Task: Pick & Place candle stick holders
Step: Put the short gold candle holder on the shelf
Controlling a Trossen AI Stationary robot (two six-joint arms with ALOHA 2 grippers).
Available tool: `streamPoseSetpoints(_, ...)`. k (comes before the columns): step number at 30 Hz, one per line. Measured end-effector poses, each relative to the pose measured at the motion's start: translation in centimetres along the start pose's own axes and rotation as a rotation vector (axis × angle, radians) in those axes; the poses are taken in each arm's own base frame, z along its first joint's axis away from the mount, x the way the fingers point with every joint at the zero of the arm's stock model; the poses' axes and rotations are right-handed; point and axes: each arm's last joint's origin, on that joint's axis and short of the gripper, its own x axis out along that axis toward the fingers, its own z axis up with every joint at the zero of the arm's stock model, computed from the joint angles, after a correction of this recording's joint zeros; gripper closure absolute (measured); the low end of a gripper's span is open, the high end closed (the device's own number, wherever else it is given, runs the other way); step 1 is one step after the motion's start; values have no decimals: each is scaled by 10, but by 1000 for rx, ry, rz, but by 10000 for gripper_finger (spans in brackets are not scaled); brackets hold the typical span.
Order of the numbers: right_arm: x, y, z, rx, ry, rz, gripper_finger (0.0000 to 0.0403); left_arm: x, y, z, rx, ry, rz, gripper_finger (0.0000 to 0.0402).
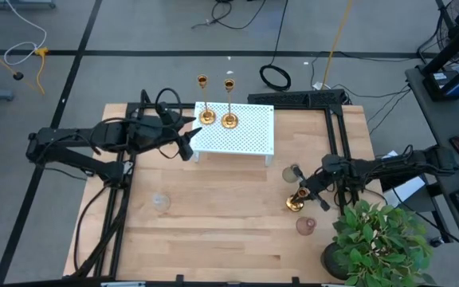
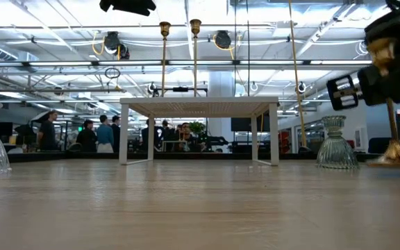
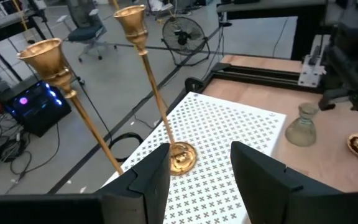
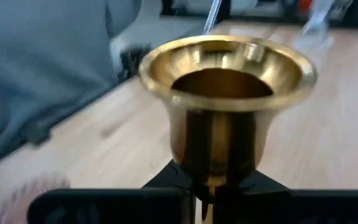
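While two gold candle stick holders (image 1: 216, 118) stood on the white perforated stand (image 1: 245, 137) at twelve o'clock, the right fingers (image 1: 307, 191) gripped a third holder (image 1: 295, 204) on the bench (image 1: 213, 231) at four o'clock; the left fingers (image 3: 197, 177) hovered open beside the stand.

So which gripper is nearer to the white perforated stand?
The left. The left gripper hovers at the white stand's left edge, open; the right gripper is off to its right, shut on a gold candlestick.
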Motion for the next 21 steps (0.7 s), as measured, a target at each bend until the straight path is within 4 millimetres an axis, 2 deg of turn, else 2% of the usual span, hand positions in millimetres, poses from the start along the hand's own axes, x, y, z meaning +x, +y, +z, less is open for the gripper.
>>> streamPoseSetpoints(8, -4, -8, 27, 118, -274, -283, 394, -4, -8, 0, 11, -12, -36, 229)
streamPoseSetpoints(13, -3, -14, 34, 172, -300, -382, 394, -6, -12, -1, 27, -5, -55, 229)
streamPoseSetpoints(17, 2, -20, 66, 176, -380, -370, 394, -8, -14, -1, 33, -3, -65, 229)
streamPoseSetpoints(21, 10, -29, 99, 127, -385, -378, 394, -8, -15, -1, 35, -3, -71, 229)
